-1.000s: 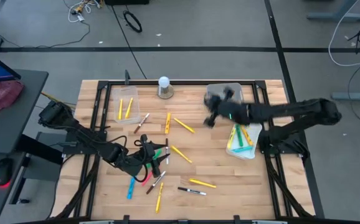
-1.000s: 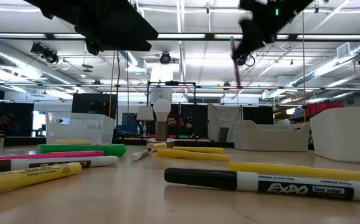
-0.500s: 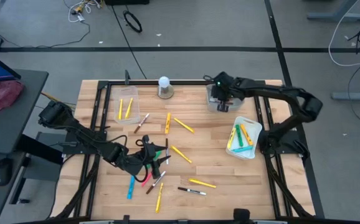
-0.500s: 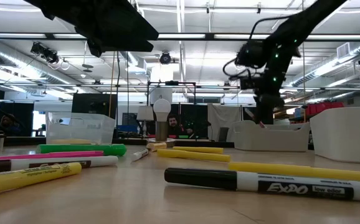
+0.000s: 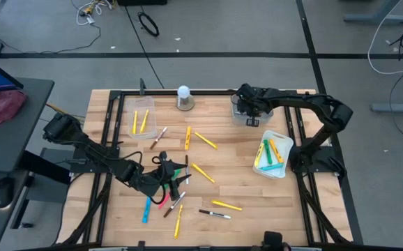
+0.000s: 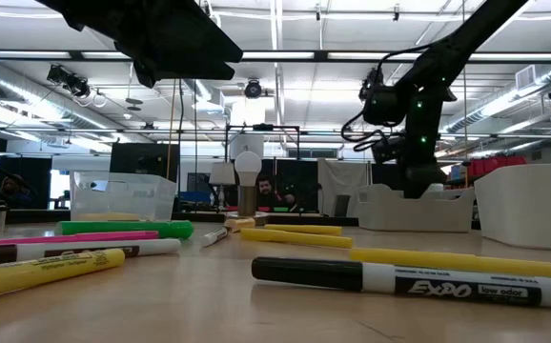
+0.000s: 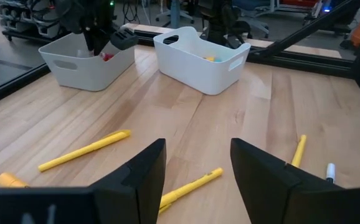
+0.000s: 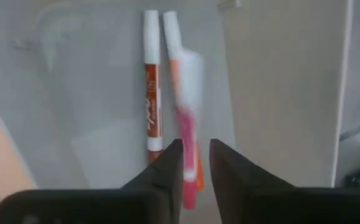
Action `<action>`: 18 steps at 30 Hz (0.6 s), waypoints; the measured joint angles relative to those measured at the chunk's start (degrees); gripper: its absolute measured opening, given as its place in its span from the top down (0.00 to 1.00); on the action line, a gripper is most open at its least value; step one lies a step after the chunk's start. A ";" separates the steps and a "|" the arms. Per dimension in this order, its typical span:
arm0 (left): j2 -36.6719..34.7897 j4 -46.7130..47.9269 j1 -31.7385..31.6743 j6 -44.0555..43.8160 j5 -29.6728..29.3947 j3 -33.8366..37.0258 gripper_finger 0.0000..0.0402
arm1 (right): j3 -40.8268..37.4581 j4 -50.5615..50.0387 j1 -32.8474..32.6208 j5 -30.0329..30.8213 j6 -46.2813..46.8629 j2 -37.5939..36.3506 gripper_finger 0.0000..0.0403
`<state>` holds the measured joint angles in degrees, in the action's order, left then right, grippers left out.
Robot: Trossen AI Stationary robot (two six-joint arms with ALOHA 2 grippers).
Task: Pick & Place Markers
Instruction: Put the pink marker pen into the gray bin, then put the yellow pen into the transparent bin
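Observation:
Several markers, mostly yellow, lie scattered on the wooden table [image 5: 243, 188]. My right gripper [image 8: 196, 155] points down into the grey bin [image 5: 257, 104] at the far right. Its fingers stand a marker's width apart. A pink marker [image 8: 189, 118] shows blurred just beyond and between them, beside a red-orange marker [image 8: 151, 81] lying on the bin's floor. My left gripper [image 7: 197, 168] hangs open above the cluster of markers [image 5: 166, 199] near the table's front left, with nothing between its fingers. My right gripper is opening to let the pink marker go into the bin. The marker's near end [image 8: 191, 186] shows between the fingertips, and the marker is blurred while the one beside it is sharp. Whether the fingers touch it, I cannot tell.
A clear bin [image 5: 140, 120] at the far left holds two yellow markers. A white bin [image 5: 283, 143] at the right holds yellow and green ones. A white light bulb on a stand stands at the far edge. A black frame runs around the table.
My right gripper has swung down from high above the table into the far right bin and tipped over until it points steeply down. The pink marker that hung below it has gone down into the bin with it.

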<state>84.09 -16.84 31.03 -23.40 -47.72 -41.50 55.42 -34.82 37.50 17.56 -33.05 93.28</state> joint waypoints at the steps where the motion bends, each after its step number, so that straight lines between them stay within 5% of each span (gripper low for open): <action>1: 0.00 0.00 0.00 0.00 0.00 0.00 0.54 | 0.00 0.04 0.00 0.01 0.49 -0.18 0.78; 11: 0.00 0.00 0.00 0.02 0.00 0.00 0.54 | 0.00 -4.86 -4.85 10.28 11.48 -9.53 0.74; 18: 0.00 0.02 0.00 0.00 0.01 0.00 0.54 | -0.05 -4.51 -16.56 -0.78 27.14 -21.84 0.81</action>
<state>84.09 -16.82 31.03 -23.40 -47.72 -41.50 55.36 -39.33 20.94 16.78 -5.91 71.44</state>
